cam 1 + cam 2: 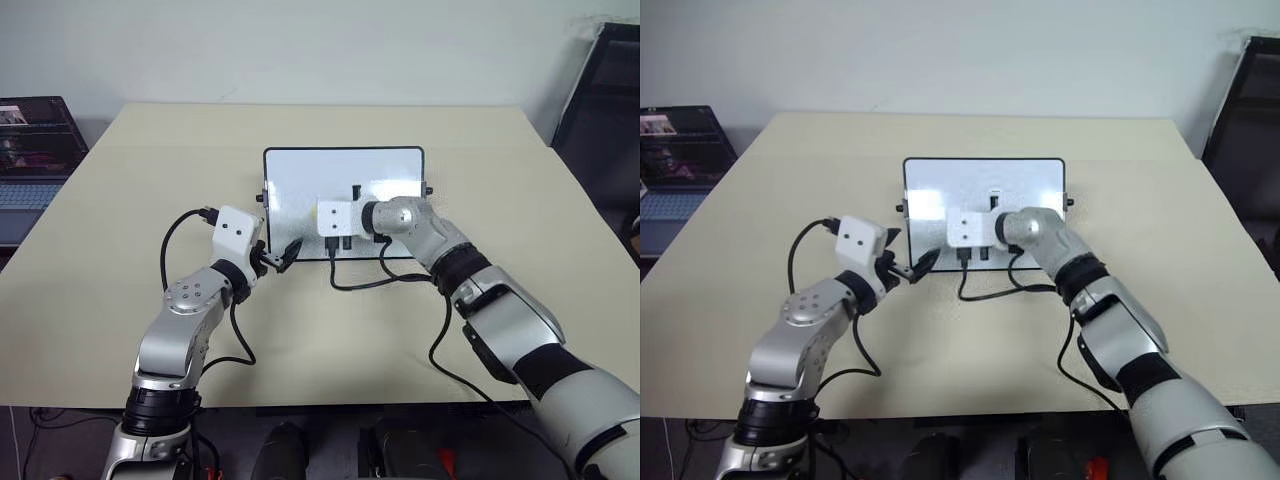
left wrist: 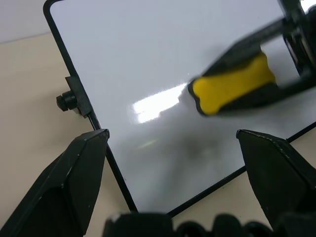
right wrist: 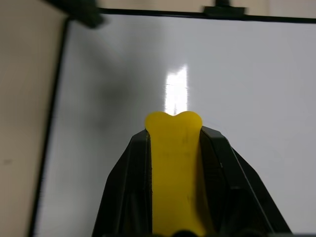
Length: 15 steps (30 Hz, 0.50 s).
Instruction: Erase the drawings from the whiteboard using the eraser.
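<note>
The eraser point(image 3: 175, 173) is a yellow block pinched between the two black fingers of the right gripper point(image 3: 174, 148), over the white face of the whiteboard point(image 1: 300, 180).

Going from left to right across the head views: at the far left edge, off the table point(image 1: 120, 300), sits a laptop point(image 1: 30, 160) with its screen lit. Next comes the left gripper point(image 2: 173, 163), held level at the near left corner of the board. Its fingers stand wide apart with nothing between them; one fingertip point(image 2: 91, 148) lies just over the board's black frame at the left side, beside a small black knob point(image 2: 65, 101), and the other is over the near edge. A black cable point(image 1: 170, 240) loops from this wrist.

The board lies flat near the middle of the table, long side toward the robot. The right gripper reaches in from the right, angled downward, over the near half of the board, with the eraser's rounded end pointing toward the board's left side. I cannot tell whether the eraser touches the surface. In the wrist views a faint grey smudge point(image 2: 197, 148) shows on the board close to the eraser. A small dark part of the gripper shows just behind the right wrist. At the far right edge stands a dark chair point(image 1: 600, 90).
</note>
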Motion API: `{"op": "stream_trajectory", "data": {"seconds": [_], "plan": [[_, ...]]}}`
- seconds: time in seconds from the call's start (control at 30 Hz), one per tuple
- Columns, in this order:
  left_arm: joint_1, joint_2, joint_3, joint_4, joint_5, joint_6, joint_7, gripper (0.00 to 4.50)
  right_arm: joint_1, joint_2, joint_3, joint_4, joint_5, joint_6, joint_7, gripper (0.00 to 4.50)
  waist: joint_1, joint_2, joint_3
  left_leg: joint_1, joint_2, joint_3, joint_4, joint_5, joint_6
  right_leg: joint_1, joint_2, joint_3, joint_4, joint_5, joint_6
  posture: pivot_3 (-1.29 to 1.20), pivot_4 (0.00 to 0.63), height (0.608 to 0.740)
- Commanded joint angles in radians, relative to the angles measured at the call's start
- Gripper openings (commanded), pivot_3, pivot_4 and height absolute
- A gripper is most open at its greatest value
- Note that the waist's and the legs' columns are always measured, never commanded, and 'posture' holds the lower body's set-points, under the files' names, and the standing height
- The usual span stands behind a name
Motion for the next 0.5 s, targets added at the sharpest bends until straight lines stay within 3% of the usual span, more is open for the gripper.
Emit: {"op": "stream_trajectory", "data": {"seconds": [0.03,0.27,0.5], "plan": [[-0.013,0.004,0.004,-0.036,0.001,-0.006,-0.002,4.50,0.011,0.004,-0.039,-0.028,0.031,0.059,0.001,1.00,0.000,0.000,0.000,0.000,0.000,0.000,0.000,0.000,0.000,0.000,0.000,0.000,0.000,0.000,0.000,0.00,0.150,0.740],[-0.047,0.011,-0.005,-0.005,0.003,-0.022,-0.024,4.50,0.098,0.030,-0.276,-0.301,0.281,0.335,0.017,0.99,0.006,0.000,0.000,-0.003,0.000,-0.002,0.000,0.000,0.000,-0.002,0.000,-0.002,0.000,0.000,0.000,0.00,0.150,0.740],[-0.096,0.057,-0.069,0.037,-0.016,-0.089,-0.194,4.50,0.355,-0.073,-0.427,-0.859,0.388,0.728,-0.015,0.99,0.027,0.001,0.000,-0.006,0.000,-0.001,-0.001,0.000,0.000,-0.004,0.000,-0.001,-0.004,0.000,0.000,0.00,0.150,0.740]]}}
